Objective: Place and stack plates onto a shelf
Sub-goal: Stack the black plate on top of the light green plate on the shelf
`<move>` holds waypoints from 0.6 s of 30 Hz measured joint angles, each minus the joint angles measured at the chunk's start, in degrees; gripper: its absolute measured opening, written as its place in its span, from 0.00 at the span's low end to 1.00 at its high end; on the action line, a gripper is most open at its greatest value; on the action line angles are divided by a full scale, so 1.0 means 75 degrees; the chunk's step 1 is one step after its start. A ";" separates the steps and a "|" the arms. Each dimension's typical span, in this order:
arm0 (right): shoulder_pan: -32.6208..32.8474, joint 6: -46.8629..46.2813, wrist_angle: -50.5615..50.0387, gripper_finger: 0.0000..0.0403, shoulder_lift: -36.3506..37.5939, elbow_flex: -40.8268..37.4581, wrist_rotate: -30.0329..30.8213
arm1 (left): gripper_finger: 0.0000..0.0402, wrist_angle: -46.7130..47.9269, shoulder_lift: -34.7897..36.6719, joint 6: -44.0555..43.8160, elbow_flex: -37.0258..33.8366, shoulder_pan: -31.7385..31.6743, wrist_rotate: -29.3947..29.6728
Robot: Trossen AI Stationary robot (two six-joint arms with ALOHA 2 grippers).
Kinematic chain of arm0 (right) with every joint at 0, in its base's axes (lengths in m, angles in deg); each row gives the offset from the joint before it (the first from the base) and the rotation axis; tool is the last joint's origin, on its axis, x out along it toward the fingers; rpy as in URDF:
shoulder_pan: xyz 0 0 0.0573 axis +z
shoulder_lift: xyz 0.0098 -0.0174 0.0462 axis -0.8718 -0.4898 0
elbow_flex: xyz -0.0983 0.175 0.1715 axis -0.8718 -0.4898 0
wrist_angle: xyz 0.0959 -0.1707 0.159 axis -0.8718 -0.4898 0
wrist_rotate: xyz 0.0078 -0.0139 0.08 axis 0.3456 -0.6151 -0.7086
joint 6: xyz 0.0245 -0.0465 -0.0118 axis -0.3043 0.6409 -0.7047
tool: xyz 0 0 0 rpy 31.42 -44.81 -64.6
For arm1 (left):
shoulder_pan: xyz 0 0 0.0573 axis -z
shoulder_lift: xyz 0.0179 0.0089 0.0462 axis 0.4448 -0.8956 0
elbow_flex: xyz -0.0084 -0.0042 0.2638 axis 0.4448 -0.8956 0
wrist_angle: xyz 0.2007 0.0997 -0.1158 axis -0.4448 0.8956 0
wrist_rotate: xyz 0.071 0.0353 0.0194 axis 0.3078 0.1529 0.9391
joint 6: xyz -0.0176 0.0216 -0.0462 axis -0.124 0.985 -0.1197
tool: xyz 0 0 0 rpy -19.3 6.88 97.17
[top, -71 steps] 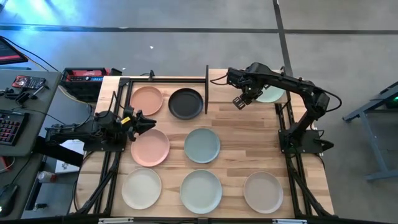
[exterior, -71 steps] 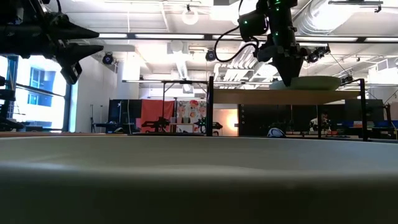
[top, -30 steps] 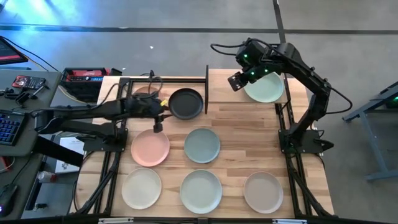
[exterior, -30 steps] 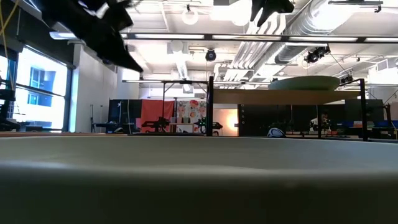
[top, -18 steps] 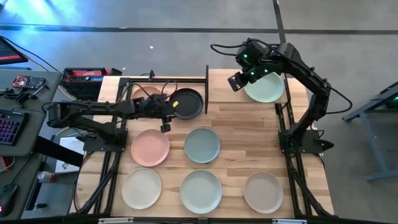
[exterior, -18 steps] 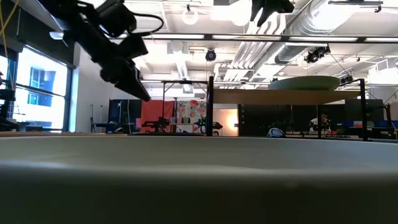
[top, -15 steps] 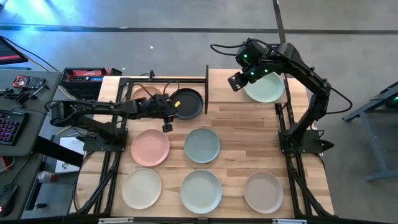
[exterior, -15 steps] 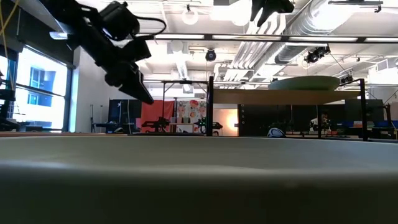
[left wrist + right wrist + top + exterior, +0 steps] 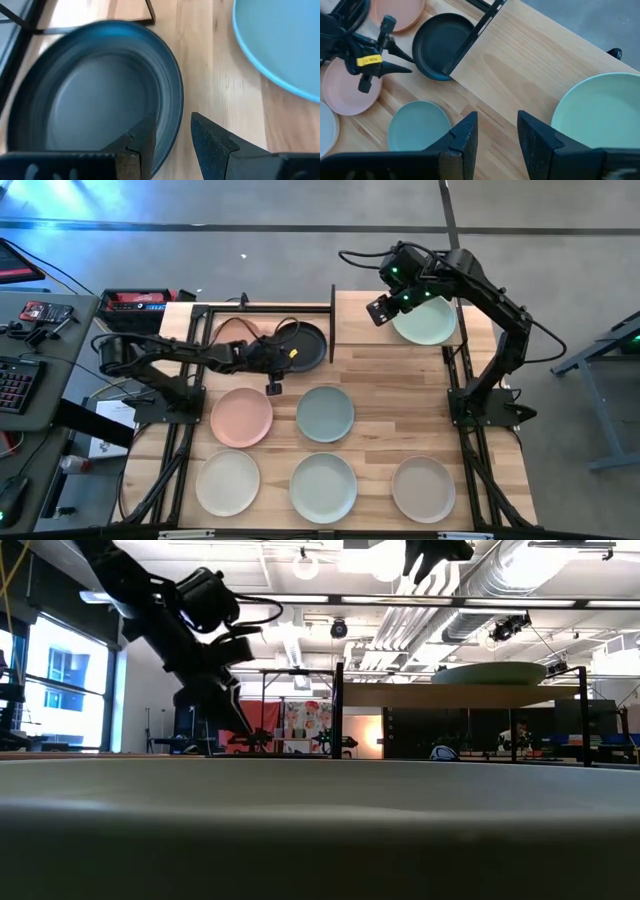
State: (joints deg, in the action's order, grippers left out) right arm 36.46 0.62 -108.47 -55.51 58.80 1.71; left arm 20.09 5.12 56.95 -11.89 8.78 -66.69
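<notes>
The black plate (image 9: 305, 345) lies flat on the table, left of the shelf (image 9: 362, 330). My left gripper (image 9: 290, 362) reaches in from the table's left and is open. In the left wrist view (image 9: 172, 119) one finger stands inside the black plate's (image 9: 95, 100) near rim and one outside it. A pale green plate (image 9: 427, 322) rests on the shelf board's right half (image 9: 520, 60). My right gripper (image 9: 378, 310) hangs open above the shelf, left of that plate (image 9: 600, 115). In the low view the left gripper (image 9: 232, 718) points down and the right gripper (image 9: 435, 552) is high up.
Several more plates lie flat on the slatted tabletop: pink (image 9: 241, 417), blue-green (image 9: 325, 412), cream (image 9: 227, 482), pale green (image 9: 323, 485), beige (image 9: 423, 488), and a pink one (image 9: 228, 332) mostly under my left arm. The shelf's black post (image 9: 332, 320) stands beside the black plate.
My left gripper has moved toward the table's right, from over the nearer pink plate's far edge to the black plate, and has come down, so that its fingers now straddle the black plate's near rim.
</notes>
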 joint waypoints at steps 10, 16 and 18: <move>0.0000 -0.0001 0.0000 0.28 0.0000 0.0000 0.0003 | 0.28 -0.0211 -0.0724 0.0198 0.0000 -0.0006 0.0310; 0.0000 0.0000 0.0000 0.28 0.0000 0.0000 0.0005 | 0.28 -0.0359 -0.0984 0.0208 0.0000 -0.0054 0.0515; 0.0000 0.0000 0.0000 0.28 -0.0003 0.0000 0.0005 | 0.28 -0.0306 -0.1044 0.0210 -0.0001 -0.0099 0.0512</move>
State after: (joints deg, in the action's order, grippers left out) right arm 36.46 0.62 -108.47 -55.52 58.80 1.75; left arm 17.79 -2.71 58.52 -11.90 8.04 -62.85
